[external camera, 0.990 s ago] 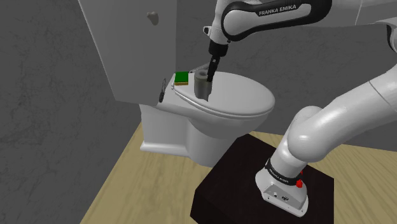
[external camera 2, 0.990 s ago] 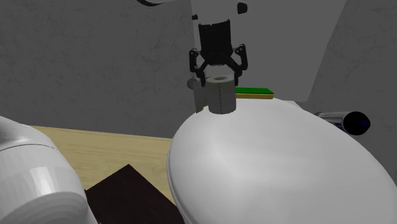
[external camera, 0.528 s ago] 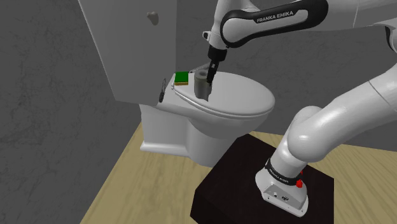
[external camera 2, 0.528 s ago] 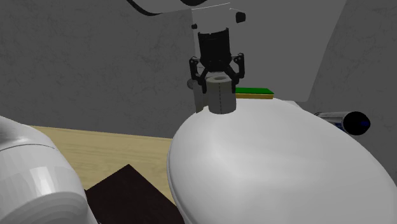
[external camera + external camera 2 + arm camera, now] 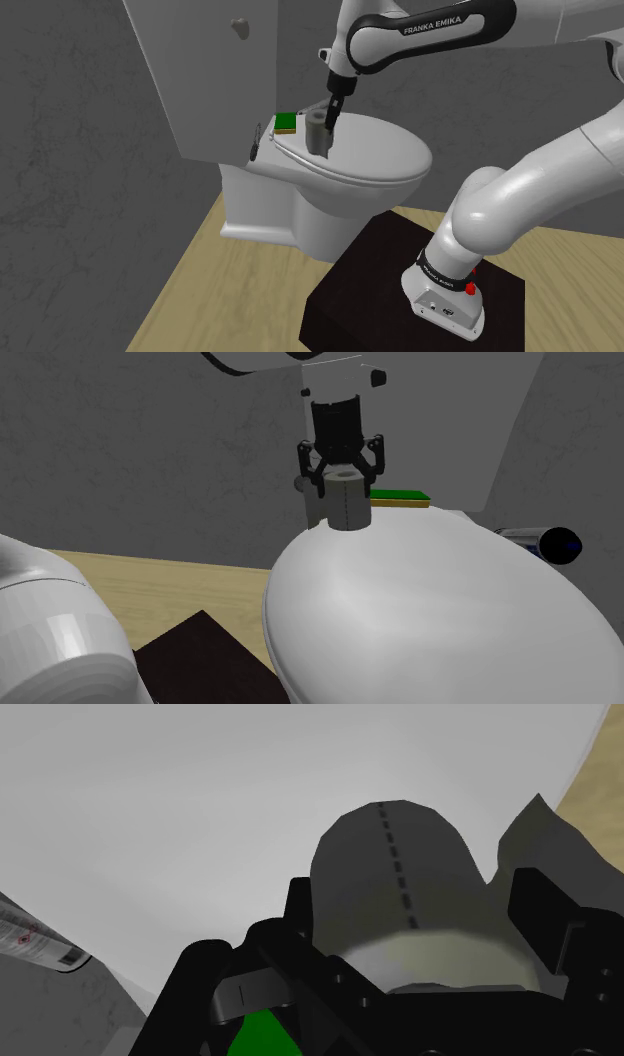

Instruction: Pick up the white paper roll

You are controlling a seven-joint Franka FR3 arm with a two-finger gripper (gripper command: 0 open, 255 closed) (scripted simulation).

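The paper roll (image 5: 318, 133) is drawn grey and stands upright on the closed white toilet lid (image 5: 385, 152), near its back edge. My black gripper (image 5: 325, 116) comes down on it from above. In the second exterior view the gripper (image 5: 344, 474) straddles the top of the roll (image 5: 345, 504). The wrist view has the roll (image 5: 400, 884), with a dashed seam, between the two fingers of the gripper (image 5: 420, 909); both appear to press its sides. The roll's base seems to be at, or just above, the lid (image 5: 420, 612).
A green flat block (image 5: 287, 122) lies behind the roll at the lid's back, next to the white tank (image 5: 200, 80). The dark stand (image 5: 365, 290) sits on the wooden floor beside the toilet bowl (image 5: 300, 215). A grey wall is behind.
Over the last second the gripper came down a little around the roll and its fingers drew in. Since half a second ago almost nothing has moved; the roll may have risen very slightly.
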